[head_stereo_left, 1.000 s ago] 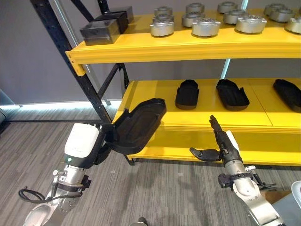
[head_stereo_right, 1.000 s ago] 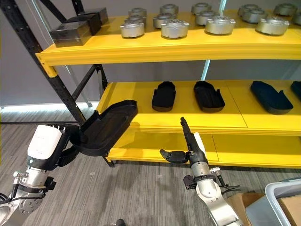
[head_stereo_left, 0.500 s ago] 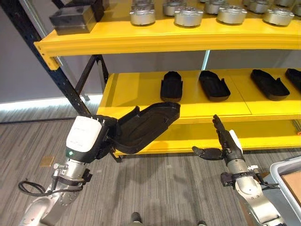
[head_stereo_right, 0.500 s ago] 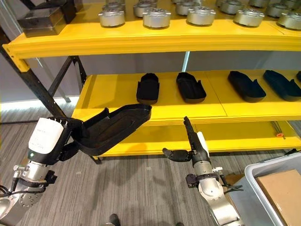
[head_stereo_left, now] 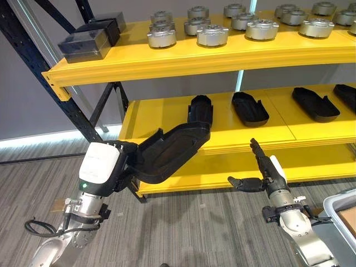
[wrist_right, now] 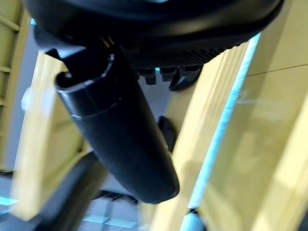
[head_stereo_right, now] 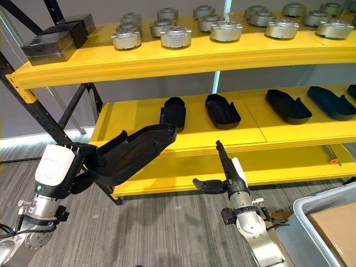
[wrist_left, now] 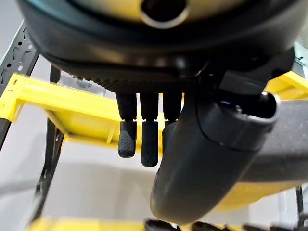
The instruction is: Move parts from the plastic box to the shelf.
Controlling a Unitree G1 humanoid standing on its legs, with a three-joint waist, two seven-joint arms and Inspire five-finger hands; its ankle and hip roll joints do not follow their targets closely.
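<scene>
A long black tray-shaped part (head_stereo_left: 169,151) is held up in the air in front of the yellow shelf (head_stereo_left: 167,114), tilted so its far end rises toward the front edge of the middle level, just short of or at that lip; whether it touches the edge cannot be told. The left hand (head_stereo_left: 123,164) grips the part's near, lower end, fingers and thumb curled round its rim, and the left wrist view shows dark fingers (wrist_left: 144,144) beside the hand's own rounded black thumb. On the middle level behind it lie more black parts of the same kind (head_stereo_left: 250,107), set side by side with gaps between them. The right hand (head_stereo_left: 261,169) hovers empty below the middle level's front edge, fingers straight and pointing up, thumb stuck out sideways toward the left. The top level carries a row of round silver metal parts (head_stereo_left: 212,34) and dark rectangular blocks (head_stereo_left: 83,44) at its left end. A grey plastic box (head_stereo_right: 328,217) shows at the lower right
</scene>
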